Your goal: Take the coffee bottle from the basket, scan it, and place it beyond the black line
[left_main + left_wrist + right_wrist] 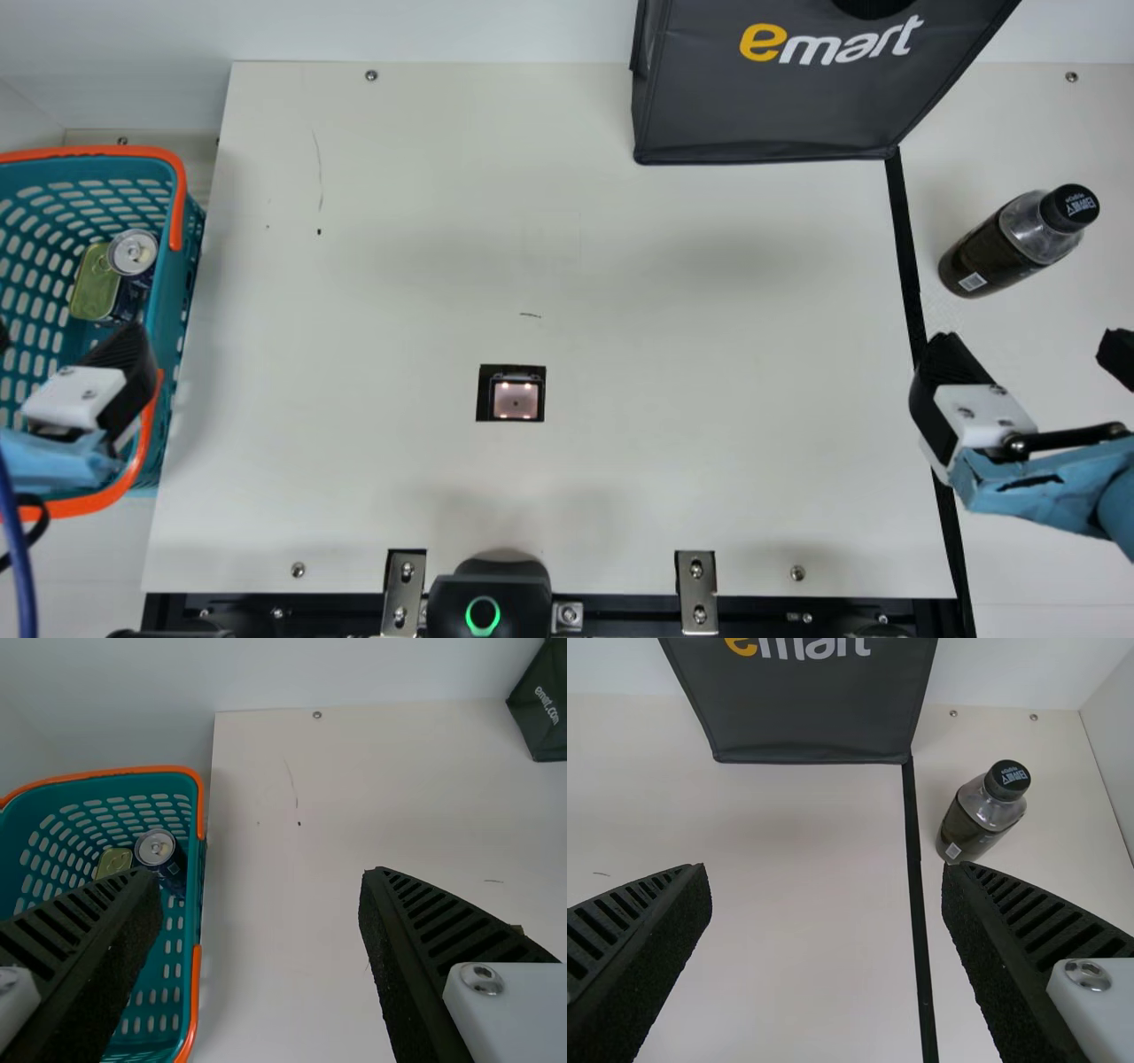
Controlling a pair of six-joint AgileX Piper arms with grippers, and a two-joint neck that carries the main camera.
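Coffee bottle [997, 252]: upright, beyond the black line [905, 239], at the table's [709, 354] right.
Right gripper [1032, 347]: near the bottle, fingers spread wide.
Left gripper [66, 338]: above the basket [183, 261], fingers also spread.
Inside basket: silver-topped can [133, 252], yellowish tin [93, 288].
Scanner [516, 400]: small square, mid-table.
Bag [771, 106]: dark, at the back.

The left black gripper [66, 344], ribbed fingers spread, hangs near the orange-handled teal plastic basket [166, 292]; the matching right gripper [1032, 350], also open, is well to its right.
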